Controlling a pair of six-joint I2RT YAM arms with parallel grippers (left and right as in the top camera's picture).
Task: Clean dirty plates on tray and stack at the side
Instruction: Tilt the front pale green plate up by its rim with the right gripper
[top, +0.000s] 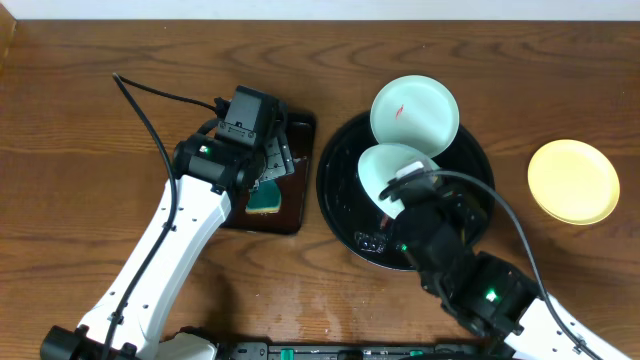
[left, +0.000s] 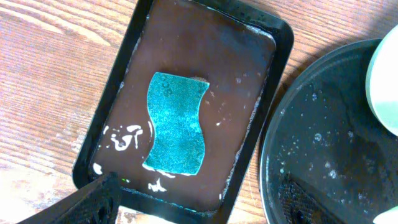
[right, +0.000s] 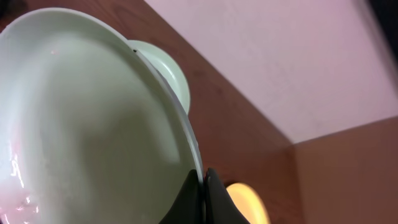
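Observation:
The large round black tray (top: 345, 205) sits at centre right, also in the left wrist view (left: 311, 155). A pale mint plate (top: 414, 108) with a red smear rests on its far rim. My right gripper (right: 202, 186) is shut on the rim of a second pale mint plate (top: 385, 165), holding it tilted over the tray; it fills the right wrist view (right: 87, 124). The pale yellow plate (top: 573, 180) lies on the table to the right. My left gripper (left: 199, 202) is open above the rectangular tray, close to the teal sponge (left: 176, 123).
The small rectangular dark tray (left: 124, 81) holds the sponge and wet foam patches, left of the round tray (top: 300, 160). Black cables run over the table at the back left (top: 150, 100). The table's far edge runs along the top.

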